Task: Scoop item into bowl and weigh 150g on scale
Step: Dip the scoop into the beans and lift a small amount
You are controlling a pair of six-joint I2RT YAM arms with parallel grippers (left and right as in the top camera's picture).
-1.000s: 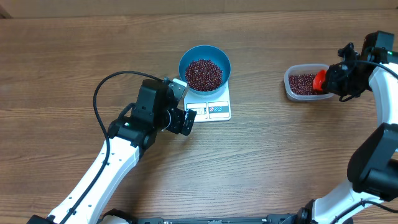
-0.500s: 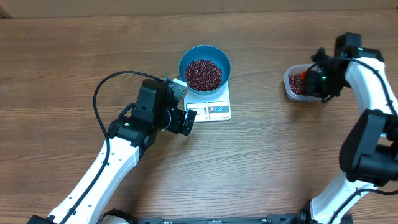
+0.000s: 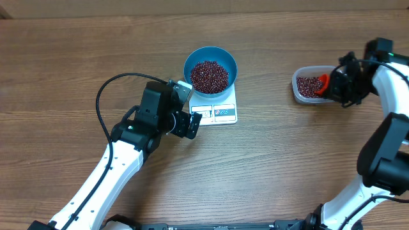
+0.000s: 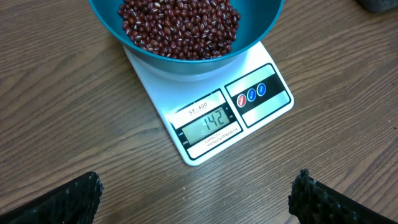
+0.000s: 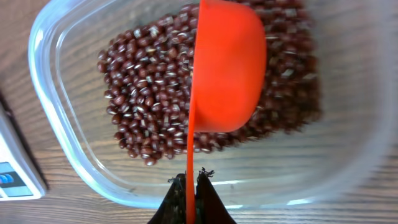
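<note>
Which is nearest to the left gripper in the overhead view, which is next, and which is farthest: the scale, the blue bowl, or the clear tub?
1. The scale, just to the right of the left gripper.
2. The blue bowl, standing on the scale's far end.
3. The clear tub, far off on the right side of the table, with the red scoop in it.

The blue bowl (image 3: 211, 53) is round and deep. It stands upright on the flat white scale (image 3: 218, 114), near the middle of the table (image 3: 64, 64). A heap of tiny dark red beans (image 3: 209, 76) lies inside it. The scale's screen shows 142. More beans lie in a clear tub (image 3: 294, 86) well off to the right.
</note>
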